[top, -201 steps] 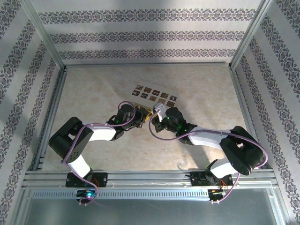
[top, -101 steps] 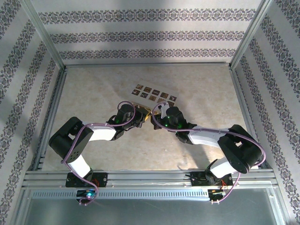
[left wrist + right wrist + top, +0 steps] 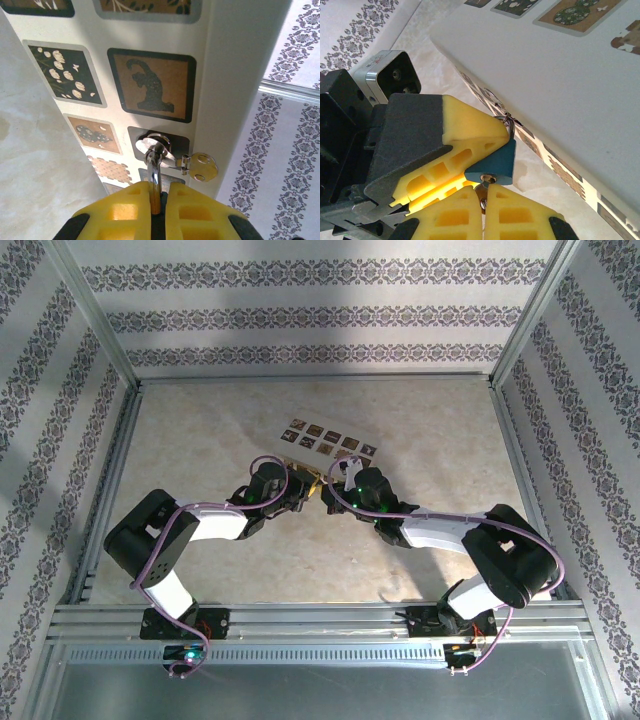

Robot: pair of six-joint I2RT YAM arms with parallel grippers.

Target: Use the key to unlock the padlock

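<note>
Just off the near edge of the cream box (image 3: 330, 443), on the marbled worktop (image 3: 430, 430), the two arms meet tip to tip. From above, whatever lies between them is too small to make out.

The right wrist view tells more. The padlock (image 3: 492, 159), a small blue wedge, sits clamped between the yellow fingers (image 3: 465, 132) of the left tool (image 3: 155, 192), close beside the box's tiled side. Its thin wire shackle (image 3: 510, 126) points towards the box, and I cannot tell whether it is latched or sprung.

The right tool (image 3: 483, 200) is pinched narrow on the key (image 3: 483, 189). The key's tip sits in the keyhole on the padlock's face turned away from the box. Only a short dark stub shows; the rest is hidden between the pads.

In the left wrist view, that tool's fingers stand nearly together. A silvery bar (image 3: 154, 172) rises out of the slit towards the box, and what it joins lower down is hidden. At its top, against the box's corner, hangs a small brass-coloured disc (image 3: 202, 166), but I cannot tell what it is. Both wrist views cut the box off at the edges.
</note>
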